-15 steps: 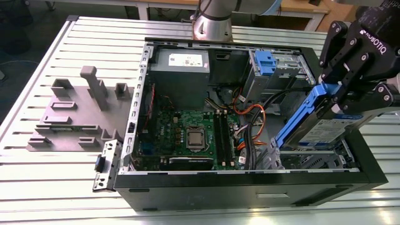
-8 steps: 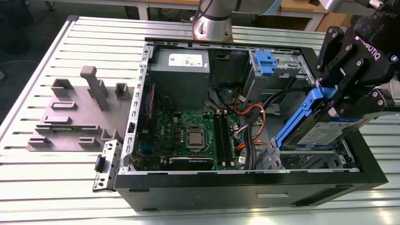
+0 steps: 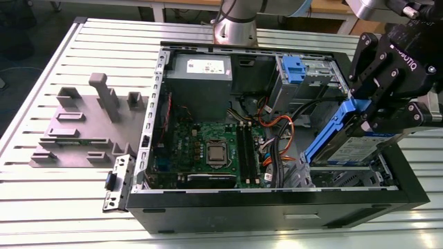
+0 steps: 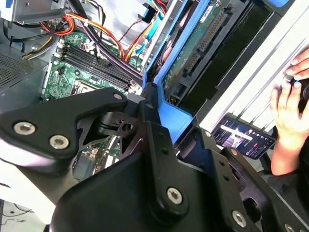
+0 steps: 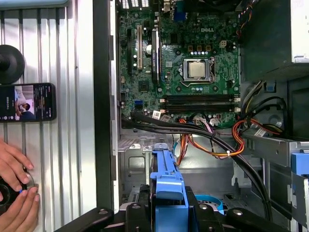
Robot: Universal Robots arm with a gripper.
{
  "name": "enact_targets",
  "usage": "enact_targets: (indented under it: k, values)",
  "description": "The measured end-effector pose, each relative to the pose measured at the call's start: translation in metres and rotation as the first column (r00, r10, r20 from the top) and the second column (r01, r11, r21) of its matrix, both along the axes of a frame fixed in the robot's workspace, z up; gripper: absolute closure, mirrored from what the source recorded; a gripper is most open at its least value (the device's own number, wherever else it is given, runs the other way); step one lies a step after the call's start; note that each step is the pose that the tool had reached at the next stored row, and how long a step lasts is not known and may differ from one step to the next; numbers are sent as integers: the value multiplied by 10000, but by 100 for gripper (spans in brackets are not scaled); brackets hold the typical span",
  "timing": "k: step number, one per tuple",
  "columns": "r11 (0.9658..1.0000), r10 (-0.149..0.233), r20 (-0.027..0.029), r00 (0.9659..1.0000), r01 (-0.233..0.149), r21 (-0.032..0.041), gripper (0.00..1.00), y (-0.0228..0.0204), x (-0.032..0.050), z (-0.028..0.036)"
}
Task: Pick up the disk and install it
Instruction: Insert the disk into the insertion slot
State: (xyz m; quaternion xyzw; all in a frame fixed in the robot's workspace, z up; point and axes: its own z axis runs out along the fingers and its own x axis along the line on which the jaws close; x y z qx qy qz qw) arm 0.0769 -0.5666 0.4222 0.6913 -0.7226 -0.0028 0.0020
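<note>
White brand lettering along the black housing [image 3: 408,58] just above the jaws. White-and-blue label [image 3: 363,147] on the face of the disk [image 3: 349,151] clamped in the jaws, its print too fine to make out. White sticker [image 3: 207,66] on the grey power supply [image 3: 199,83], well away from the jaws across the case, its lines illegible. Small white maker's mark on the green board [image 5: 193,53] ahead of the jaws in the first wrist view. Lit phone [image 5: 27,102] lying on the bench [image 5: 63,58] off to one side of the jaws, screen indistinct.

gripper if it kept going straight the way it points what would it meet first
Most likely the drive bay in the computer case corner below the gripper. The disk it holds would touch first, though depth is unclear.
</note>
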Motion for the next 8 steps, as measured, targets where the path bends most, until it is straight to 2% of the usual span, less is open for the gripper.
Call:
enact_targets:
  k: [8]
  values:
    - [10000, 0, 0, 10000, 0, 0, 64, 0, 0, -1]
